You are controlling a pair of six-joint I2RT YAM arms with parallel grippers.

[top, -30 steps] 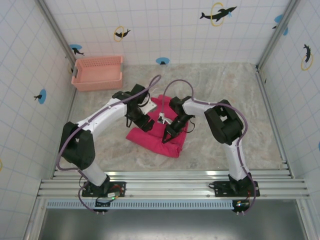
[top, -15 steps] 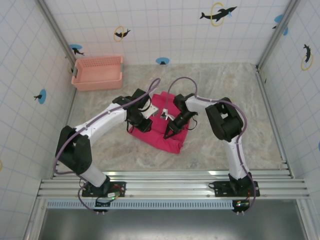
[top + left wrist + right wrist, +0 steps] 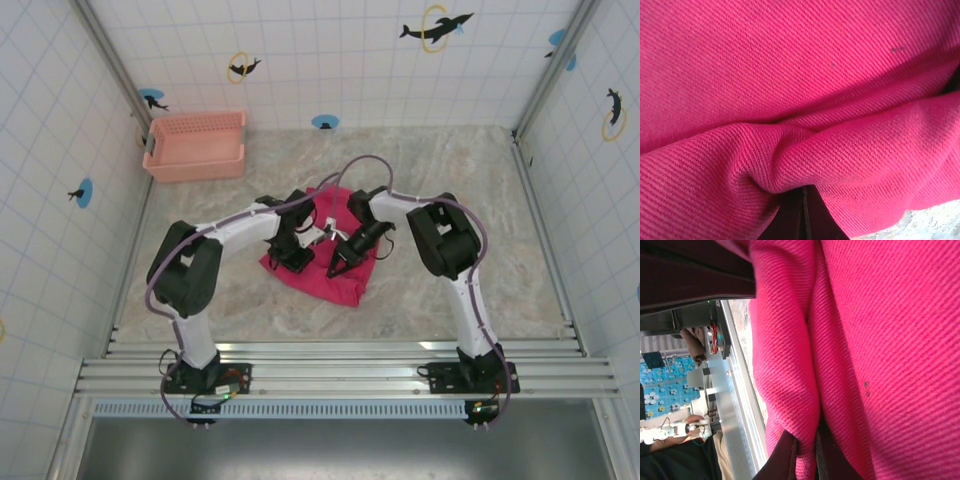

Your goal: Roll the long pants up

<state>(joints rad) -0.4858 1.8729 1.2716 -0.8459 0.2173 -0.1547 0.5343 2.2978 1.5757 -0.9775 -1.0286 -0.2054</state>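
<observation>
Top external: pants (image 3: 322, 285) lie mid-table as a bunched magenta heap, partly folded over, w/ a blunt corner pointing to the near side. Table (image 3: 450, 180) has a grey marbled top and tiled walls on three sides. Salmon mesh basket (image 3: 195, 145) sits in the far left corner, well apart from the pants.

L arm comes in from the left, wrist bent down. L pincer (image 3: 296, 258) is on the left part of the heap. R arm curls in from the right. R pincer (image 3: 337, 266) is on the heap just right of the L one, tips angled down and left. The two are near each other, not touching, cloth btwn them.

Left wrist: pants (image 3: 790, 75) seen close, twill weave plain. A thick fold runs across and gathers into a pucker at bottom centre, where the dark fingers (image 3: 790, 220) meet. L pincer (image 3: 802, 210) is closed, the fold nipped btwn its tips. Sliver of table (image 3: 935, 225) at bottom right.

Right wrist: pants (image 3: 880, 340) cover the right side. A narrow ridge of cloth runs down into the fingers (image 3: 785, 460). R pincer (image 3: 807, 455) is closed on that ridge, cloth showing btwn both tips. Past the cloth edge are a strip of table (image 3: 742, 315) and a metal rail (image 3: 725, 405).
</observation>
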